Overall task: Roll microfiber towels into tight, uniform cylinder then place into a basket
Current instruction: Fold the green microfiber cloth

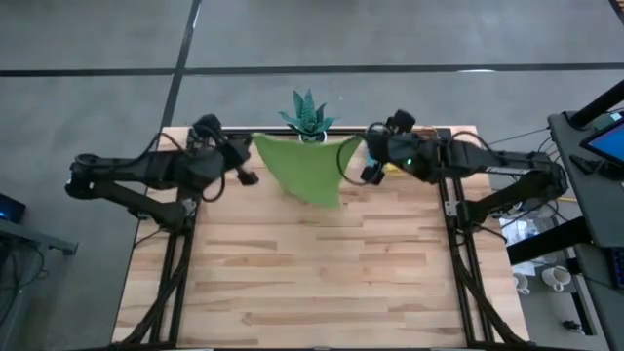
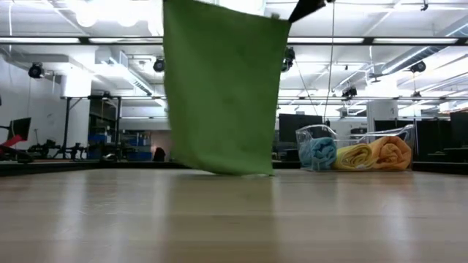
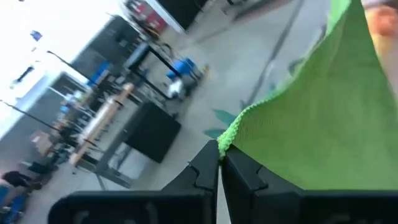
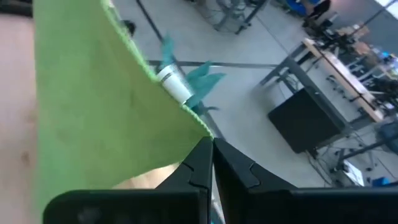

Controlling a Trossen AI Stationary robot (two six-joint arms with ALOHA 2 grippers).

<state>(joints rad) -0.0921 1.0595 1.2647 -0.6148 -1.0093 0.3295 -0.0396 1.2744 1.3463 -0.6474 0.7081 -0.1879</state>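
I have the green towel (image 1: pixel 310 168) stretched between both claws near the table's (image 1: pixel 322 283) far edge. My left gripper (image 3: pixel 219 163) is clamped on one top corner, my right gripper (image 4: pixel 211 160) on the other. The cloth hangs below them, its bottom edge at the tabletop. The basket (image 2: pixel 358 150) holds blue, yellow and orange rolls.

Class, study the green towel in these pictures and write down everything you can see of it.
The green towel is a plain, bright green square cloth, soft and slightly fuzzy at its edges. It hangs spread out above the table's far edge. The left gripper is shut on one top corner, the right gripper on the other. In the low view its lower edge reaches about down to the wooden table; contact is unclear.
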